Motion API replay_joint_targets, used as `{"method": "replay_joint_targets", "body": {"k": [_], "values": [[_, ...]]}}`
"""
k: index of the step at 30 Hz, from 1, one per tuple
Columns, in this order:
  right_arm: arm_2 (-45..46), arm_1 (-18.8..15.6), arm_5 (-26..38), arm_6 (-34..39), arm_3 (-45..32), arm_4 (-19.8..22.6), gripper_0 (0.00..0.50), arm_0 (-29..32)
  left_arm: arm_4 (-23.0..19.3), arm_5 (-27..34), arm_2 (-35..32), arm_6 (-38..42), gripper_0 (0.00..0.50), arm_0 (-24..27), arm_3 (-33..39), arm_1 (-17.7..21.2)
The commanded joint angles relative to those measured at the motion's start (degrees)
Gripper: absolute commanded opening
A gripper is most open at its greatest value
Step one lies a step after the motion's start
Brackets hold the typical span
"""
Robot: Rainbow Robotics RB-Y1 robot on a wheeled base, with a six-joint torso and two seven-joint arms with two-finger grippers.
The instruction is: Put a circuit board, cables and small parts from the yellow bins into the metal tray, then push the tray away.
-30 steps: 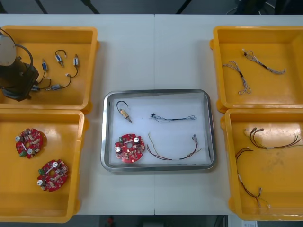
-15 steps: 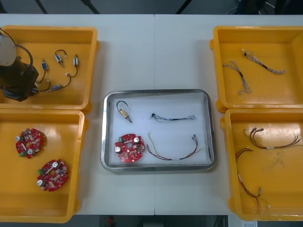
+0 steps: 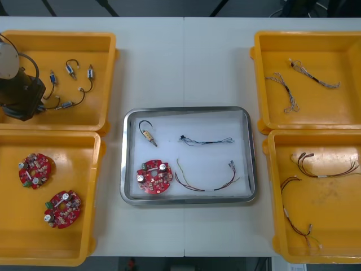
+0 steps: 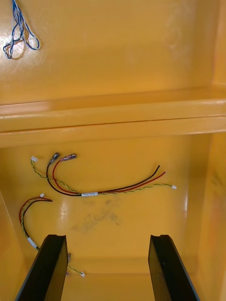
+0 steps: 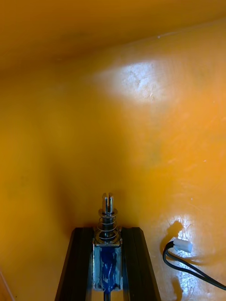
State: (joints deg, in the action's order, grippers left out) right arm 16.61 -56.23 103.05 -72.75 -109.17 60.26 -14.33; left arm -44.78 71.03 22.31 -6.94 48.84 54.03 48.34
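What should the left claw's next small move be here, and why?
Probably lift straight up: the left claw is shut on a small part low in the far left bin, and the part belongs in the tray. The right claw hangs open over the near right bin.

Light table point(image 3: 186, 62): metal tray point(image 3: 188, 108) centre; yellow bins point(image 3: 96, 116) paired each side.
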Motion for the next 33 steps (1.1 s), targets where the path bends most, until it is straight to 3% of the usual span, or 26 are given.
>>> {"method": "replay_joint_targets", "body": {"k": [1,8,18,27,33], "values": [[1.7,-2.7,-0.4,0.6,-0.3,0.2,0.500,0.4,1.2,-0.8,0.8,1.8,0.000,2.4,0.0,1.4],[1.7,-2.7,-0.4,0.6,-0.3,0.2,0.500,0.4,1.1,3.4,0.8,0.3,0.000,5.0,1.0,2.8],[1.7,-2.7,-0.4,0.6,-0.3,0.2,0.500,0.4,1.0,10.7,0.8,-1.5,0.000,6.4,8.0,6.0],[1.7,-2.7,-0.4,0.6,-0.3,0.2,0.500,0.4,-2.0,17.5,0.8,-4.2,0.000,6.4,17.4,9.8],[1.7,-2.7,-0.4,0.6,-0.3,0.2,0.500,0.4,-4.4,22.4,0.8,-11.0,0.000,6.4,22.4,11.3]]}}
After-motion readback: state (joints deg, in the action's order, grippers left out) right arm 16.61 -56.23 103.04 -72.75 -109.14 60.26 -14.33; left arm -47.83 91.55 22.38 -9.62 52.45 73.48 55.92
